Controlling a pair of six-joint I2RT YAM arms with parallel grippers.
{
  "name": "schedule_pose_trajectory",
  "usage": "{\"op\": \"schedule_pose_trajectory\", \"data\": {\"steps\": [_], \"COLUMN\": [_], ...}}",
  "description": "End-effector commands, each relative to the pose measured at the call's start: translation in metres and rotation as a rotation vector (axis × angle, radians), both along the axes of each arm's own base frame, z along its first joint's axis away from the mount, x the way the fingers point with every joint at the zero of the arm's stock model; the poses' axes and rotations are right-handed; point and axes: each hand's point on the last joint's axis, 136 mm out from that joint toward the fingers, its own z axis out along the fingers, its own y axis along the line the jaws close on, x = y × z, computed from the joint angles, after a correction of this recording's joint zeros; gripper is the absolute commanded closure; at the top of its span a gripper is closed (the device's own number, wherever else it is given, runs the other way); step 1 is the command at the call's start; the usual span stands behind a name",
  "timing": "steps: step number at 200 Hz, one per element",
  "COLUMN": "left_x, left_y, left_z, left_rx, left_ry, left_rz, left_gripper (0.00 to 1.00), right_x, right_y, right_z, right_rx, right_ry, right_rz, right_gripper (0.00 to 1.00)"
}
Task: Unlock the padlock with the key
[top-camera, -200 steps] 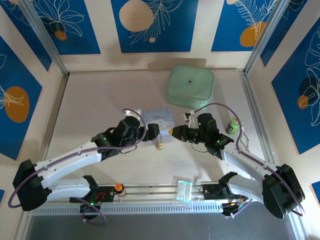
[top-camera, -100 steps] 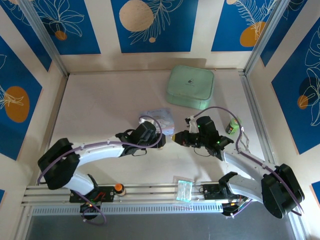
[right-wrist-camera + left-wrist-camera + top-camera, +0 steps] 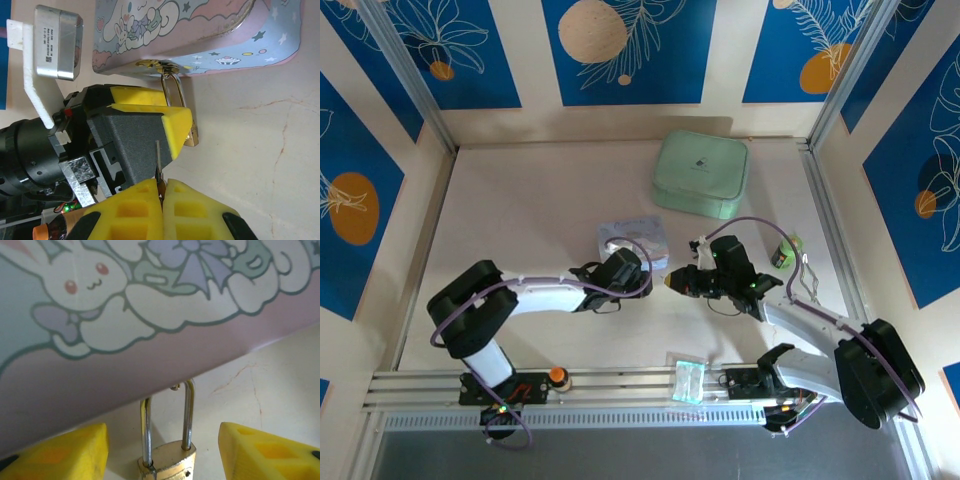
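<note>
Top external: left gripper [image 3: 640,272] and right gripper [image 3: 672,281] sit nose to nose just in front of the cartoon tin [image 3: 630,238]. Lock too small to make out here.

Left wrist: padlock [image 3: 167,462] hangs by its shackle from the tin's hasp [image 3: 175,387], brass body between the yellow pads [image 3: 70,452]. Jaws spread, a gap on either side, no contact. Likely straddling the body to steady it.

Right wrist: pads [image 3: 130,207] pressed together, pinching the key [image 3: 158,157], blade left free for insertion. Tip near the brass body, off to one side, not in it. Keyhole hidden.
</note>
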Motion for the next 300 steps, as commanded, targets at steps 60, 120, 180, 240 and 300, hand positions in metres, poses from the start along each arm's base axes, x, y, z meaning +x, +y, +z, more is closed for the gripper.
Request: {"op": "schedule_pose_trajectory", "data": {"steps": [60, 120, 180, 240, 300], "left_x": [-0.003, -0.010, -0.017, -0.013, -0.012], "left_y": [-0.008, -0.009, -0.011, -0.012, -0.010], "left_z": [-0.020, -0.020, -0.022, -0.011, -0.009], "left_rx": [-0.028, -0.053, -0.128, -0.187, -0.233], "left_ry": [0.034, 0.046, 0.049, 0.029, 0.022], "left_rz": [0.038, 0.047, 0.090, 0.131, 0.168], "left_gripper": [0.54, 0.64, 0.69, 0.74, 0.78], "right_x": [0.000, -0.001, -0.002, -0.002, 0.001], "right_y": [0.000, 0.004, 0.003, 0.006, 0.005], "right_z": [-0.014, -0.021, -0.027, -0.027, -0.036], "right_rx": [-0.001, 0.010, 0.011, 0.054, 0.085], "right_ry": [0.020, 0.040, 0.050, 0.075, 0.113], "right_rz": [-0.002, -0.003, -0.019, -0.039, -0.082], "right_gripper": [0.97, 0.97, 0.97, 0.97, 0.97]}}
